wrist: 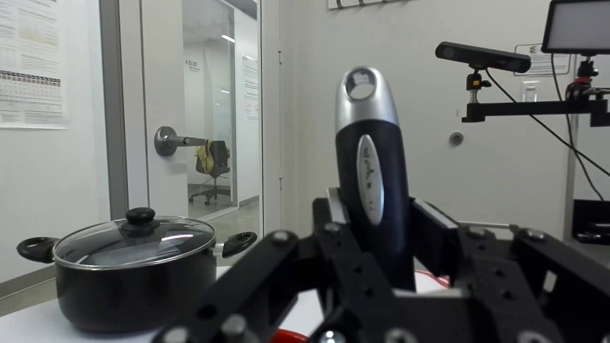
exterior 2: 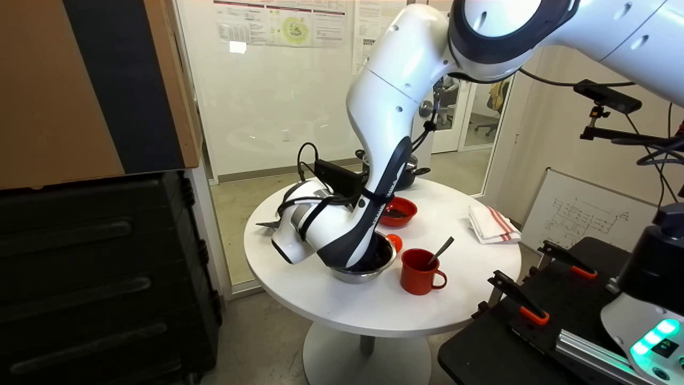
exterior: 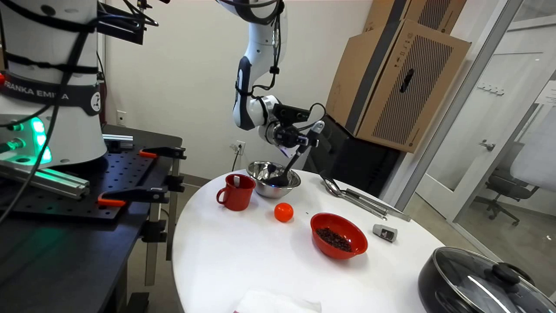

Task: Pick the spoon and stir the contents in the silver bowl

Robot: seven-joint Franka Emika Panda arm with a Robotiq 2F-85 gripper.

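The black gripper [wrist: 382, 209] grasps a long black spoon [exterior: 291, 164] by its silver-tipped handle, the tilted scoop inside a shiny round metal bowl [exterior: 269, 191]. A strip of round white counter [exterior 2: 374, 307] separates bowl and edge; a red cylindrical mug [exterior 2: 417, 274] stands just beside the bowl, with wider counter between mug and folded red-striped cloth [exterior 2: 490, 227].

Spoon [exterior: 291, 164] in bowl [exterior: 270, 191] — mug [exterior: 239, 197] just beside, pot [wrist: 136, 288] well apart
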